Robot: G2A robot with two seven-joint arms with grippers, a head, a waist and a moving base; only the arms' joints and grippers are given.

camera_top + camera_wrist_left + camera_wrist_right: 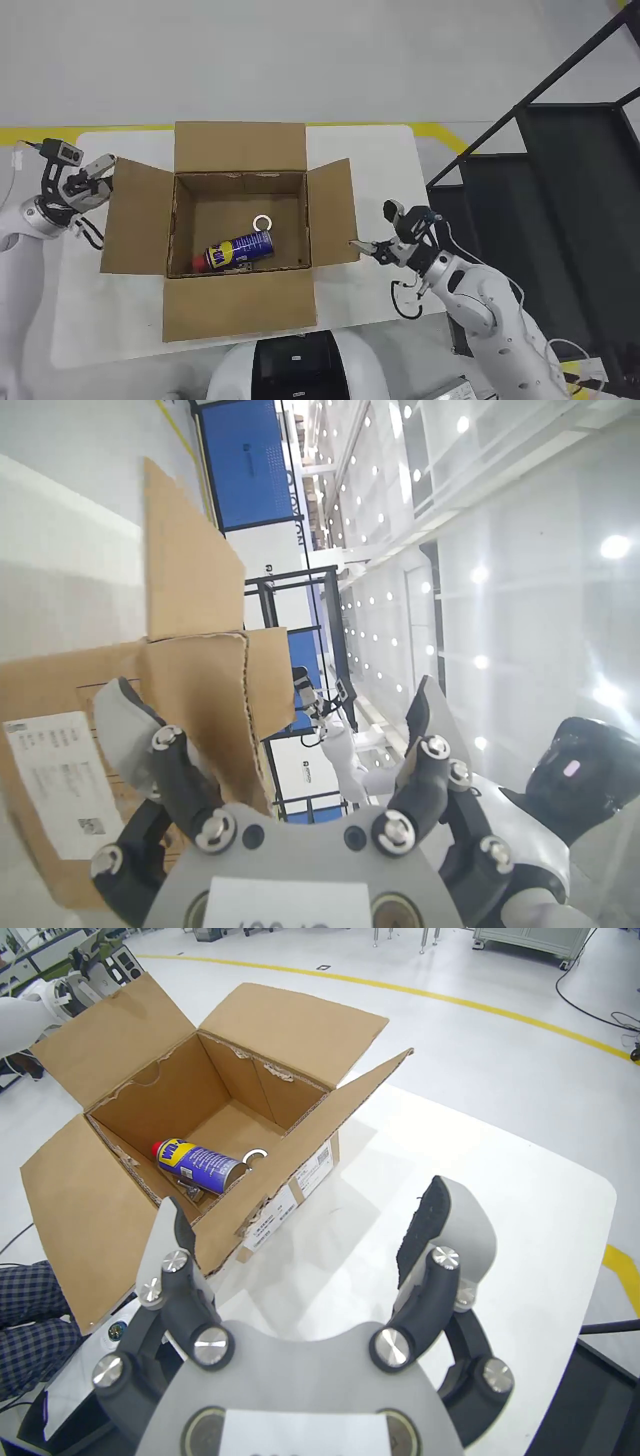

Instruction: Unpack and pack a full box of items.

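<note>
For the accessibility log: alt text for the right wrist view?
An open cardboard box sits on a white table, flaps spread, with a blue spray can lying on its side inside next to a small white ring. The right arm's jaws stand open and empty outside the box.

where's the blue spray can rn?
In the top view, the blue-and-yellow metal spray can with a red cap lies on its side on the floor of the open brown cardboard box, near the robot-side wall, beside a small white ring.
</note>
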